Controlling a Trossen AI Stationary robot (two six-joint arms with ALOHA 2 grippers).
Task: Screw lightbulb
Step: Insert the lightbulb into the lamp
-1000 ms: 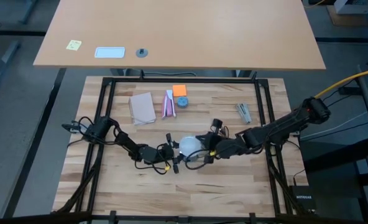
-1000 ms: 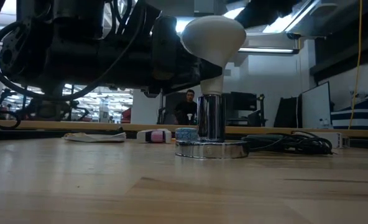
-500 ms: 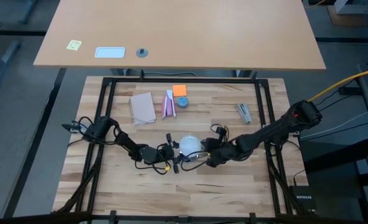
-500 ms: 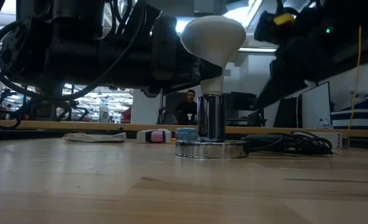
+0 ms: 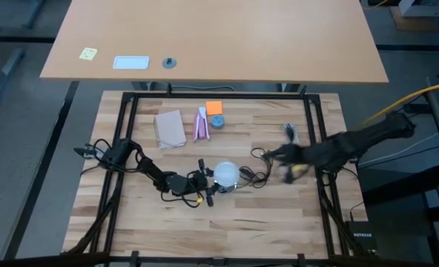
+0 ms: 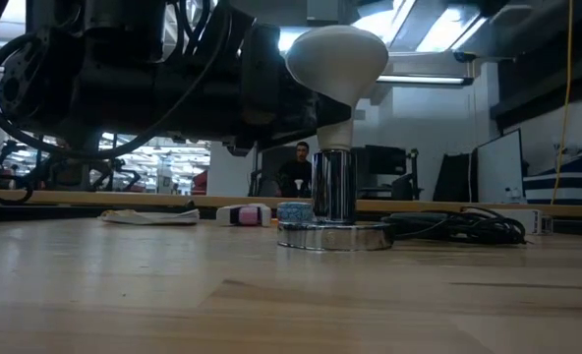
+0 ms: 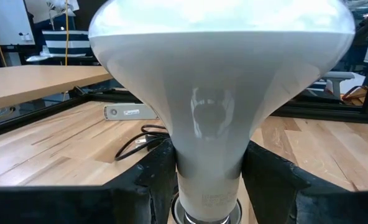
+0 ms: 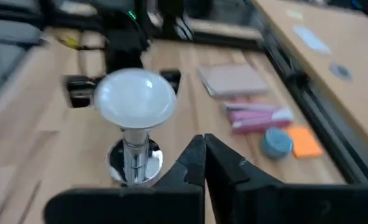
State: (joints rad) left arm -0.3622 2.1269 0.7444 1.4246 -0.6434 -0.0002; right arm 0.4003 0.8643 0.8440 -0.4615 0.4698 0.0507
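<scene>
The frosted white lightbulb [image 5: 225,174] stands upright with its narrow neck in the silvery socket [image 6: 333,197], whose round base [image 6: 335,236] rests on the wooden table. My left gripper [image 5: 213,182] reaches in level from the table's left and is shut on the bulb [image 7: 221,68]. My right gripper [image 8: 204,146] is shut on nothing. It hangs above the table to the right of the bulb [image 8: 135,96], well clear of it, and shows blurred in the high view [image 5: 279,157]. My left gripper pinches the bulb's narrow neck [image 7: 209,168], just above the socket, between its two fingers [image 7: 153,180], one on each side. The fingers come in level from the table's left. The bulb stays upright, seated in the socket on the table.
A thin dark cord [image 5: 255,175] runs from the socket toward the right. Toward the far edge lie a brown pad [image 5: 170,128], a pink-and-white packet [image 5: 200,124], an orange note [image 5: 214,107], a small blue round thing [image 5: 217,121] and a metal piece [image 5: 291,133]. A person [image 6: 296,167] stands far behind.
My right gripper, which was close beside the bulb, has drawn back toward the table's right edge and risen, staying shut. The bulb, the socket and my left gripper have kept still.
</scene>
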